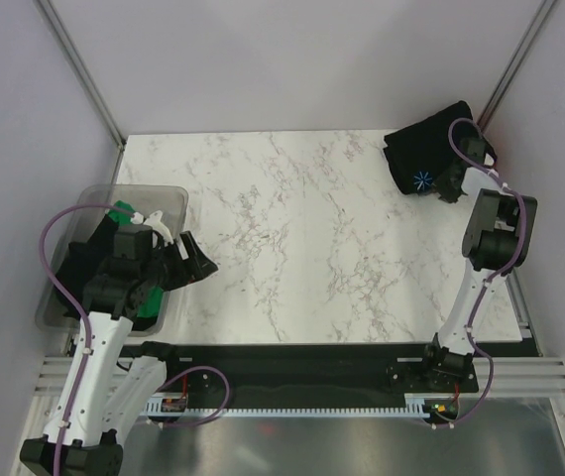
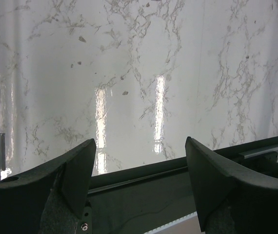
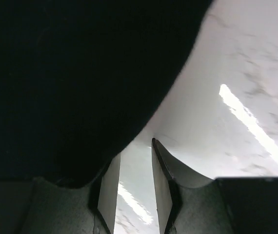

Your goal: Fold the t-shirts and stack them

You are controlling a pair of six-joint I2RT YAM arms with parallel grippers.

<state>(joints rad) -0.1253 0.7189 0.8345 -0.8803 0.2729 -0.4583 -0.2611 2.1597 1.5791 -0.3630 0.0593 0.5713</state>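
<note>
A black t-shirt [image 1: 426, 149] with a small blue-white starburst print lies folded at the table's far right corner. My right gripper [image 1: 454, 186] is at its near right edge. In the right wrist view the black t-shirt [image 3: 80, 73] fills the upper left and covers the tip of the left finger. The right gripper [image 3: 135, 151] stands open by a narrow gap, with bare table showing between the fingers. A green t-shirt [image 1: 119, 210] and another black t-shirt [image 1: 76, 260] lie in the bin. My left gripper [image 1: 198, 260] [image 2: 140, 140] hangs wide open and empty beside the bin.
A clear plastic bin [image 1: 149, 190] stands at the table's left edge, partly under the left arm. The white marble table [image 1: 302, 238] stretches between the arms. A black rail [image 2: 144, 180] runs along the near edge. Metal frame posts rise at both far corners.
</note>
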